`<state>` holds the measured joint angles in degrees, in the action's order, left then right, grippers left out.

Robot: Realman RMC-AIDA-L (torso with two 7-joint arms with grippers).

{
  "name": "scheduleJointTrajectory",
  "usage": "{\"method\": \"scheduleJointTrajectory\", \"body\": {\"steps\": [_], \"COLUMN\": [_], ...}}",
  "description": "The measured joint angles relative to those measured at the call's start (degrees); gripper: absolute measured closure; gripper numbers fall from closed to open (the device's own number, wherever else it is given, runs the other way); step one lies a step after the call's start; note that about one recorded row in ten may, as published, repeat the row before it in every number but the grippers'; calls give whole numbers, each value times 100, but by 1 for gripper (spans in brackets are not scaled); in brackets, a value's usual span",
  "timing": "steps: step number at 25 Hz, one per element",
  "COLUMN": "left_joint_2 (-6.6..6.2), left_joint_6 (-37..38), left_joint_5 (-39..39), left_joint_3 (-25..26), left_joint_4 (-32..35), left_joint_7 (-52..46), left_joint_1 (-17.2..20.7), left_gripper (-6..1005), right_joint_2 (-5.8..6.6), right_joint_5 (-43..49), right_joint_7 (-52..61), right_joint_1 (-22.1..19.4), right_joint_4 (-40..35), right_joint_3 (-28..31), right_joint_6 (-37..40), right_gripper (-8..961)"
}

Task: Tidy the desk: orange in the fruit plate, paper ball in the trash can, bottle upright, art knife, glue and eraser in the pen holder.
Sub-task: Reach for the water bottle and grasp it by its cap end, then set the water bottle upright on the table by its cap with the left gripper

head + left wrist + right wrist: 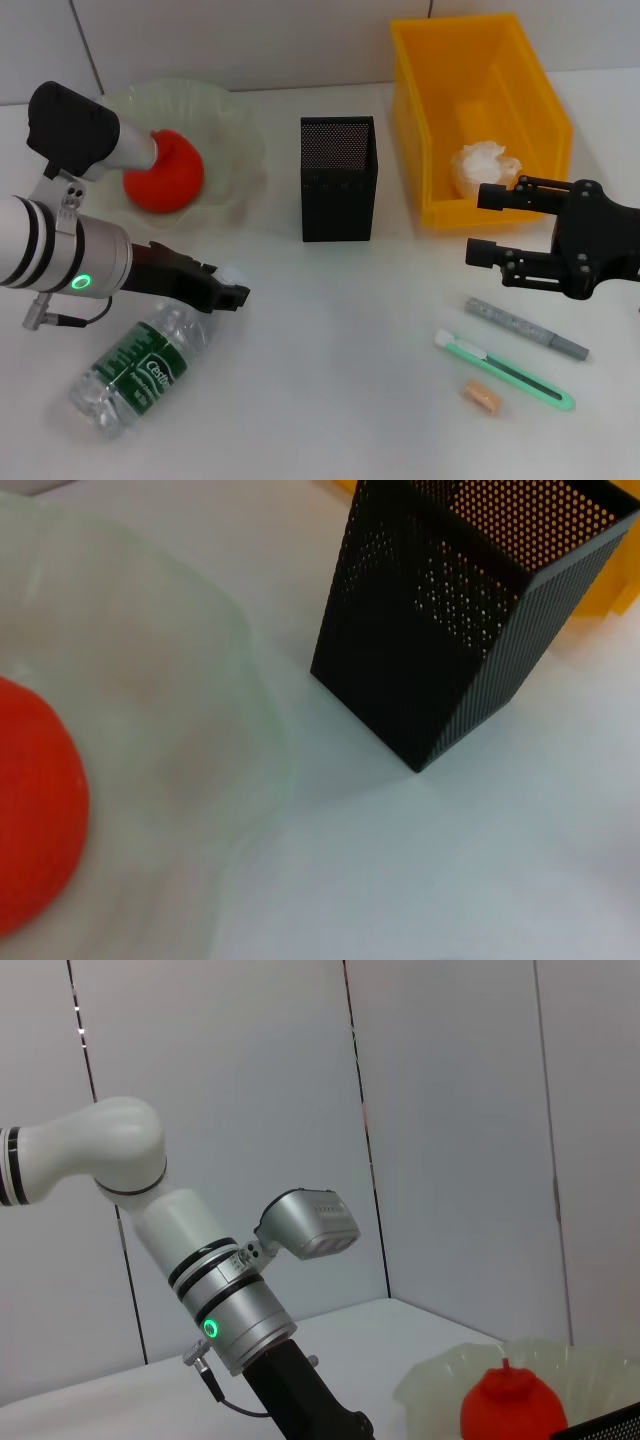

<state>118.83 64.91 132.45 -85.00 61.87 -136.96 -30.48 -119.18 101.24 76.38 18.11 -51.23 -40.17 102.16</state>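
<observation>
1. We are looking first at the yellow trash can [530, 90], sitting to the right of the pen holder [338, 180], and the paper ball [484, 166] is already lying inside it, so that job is looking done.
2. We are moving to the fruit plate [235, 125], left of the pen holder, where the orange [163, 175] is resting in the bowl: another one ticked off.
3. We are finding the bottle [135, 370] well forward and left of the pen holder, lying on its side and waiting to be stood up.
4. We are watching the left gripper [225, 290] hanging just above the bottle's cap end; we cannot tell how its claw is set.
5. We are seeing the right gripper [487, 225] hovering right of the pen holder, in front of the trash can, claw spread wide and holding nothing.
6. We are noting the pen holder standing empty as far as we can see.
7. We are counting three items forward and right of the holder, all still to go: art knife [505, 369], glue [526, 328], and the little eraser [482, 396].
</observation>
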Motion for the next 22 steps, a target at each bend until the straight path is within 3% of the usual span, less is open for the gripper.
{"method": "scheduleJointTrajectory", "body": {"steps": [22], "left_joint_2": [0], "left_joint_6": [57], "left_joint_5": [1], "left_joint_3": [-10], "left_joint_4": [29], "left_joint_7": [12], "left_joint_1": [-46], "left_gripper": [561], "right_joint_2": [0], "right_joint_5": [0], "right_joint_7": [0], "right_joint_1": [20], "right_joint_4": [-1], "right_joint_3": [45], "right_joint_6": [-21], "right_gripper": [256]}}
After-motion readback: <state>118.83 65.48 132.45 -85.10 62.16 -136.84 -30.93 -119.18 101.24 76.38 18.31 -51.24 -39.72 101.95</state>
